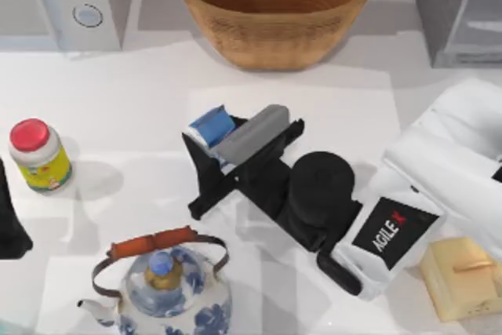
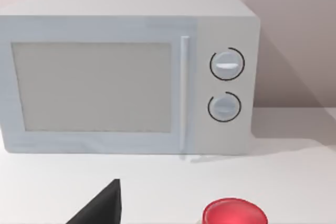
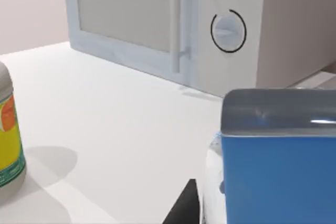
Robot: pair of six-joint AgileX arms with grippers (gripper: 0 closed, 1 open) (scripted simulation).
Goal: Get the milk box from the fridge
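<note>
The right gripper (image 1: 223, 154) is clamping the milk box (image 1: 235, 132) between its fingers over mid-table, well clear of the fridge (image 1: 463, 9) at the far right, so the fetch seems nearly done; the carton is showing blue-and-white sides and a long grey ridged top; the left gripper (image 1: 12, 217) is sitting parked at the left edge, fingers' spacing impossible to tell.

A white table (image 1: 141, 107) carries soft grey shadows, and behind the white microwave (image 2: 131, 72) rises a plain pale wall (image 2: 294, 30), perhaps faintly pink, under even light.
</note>
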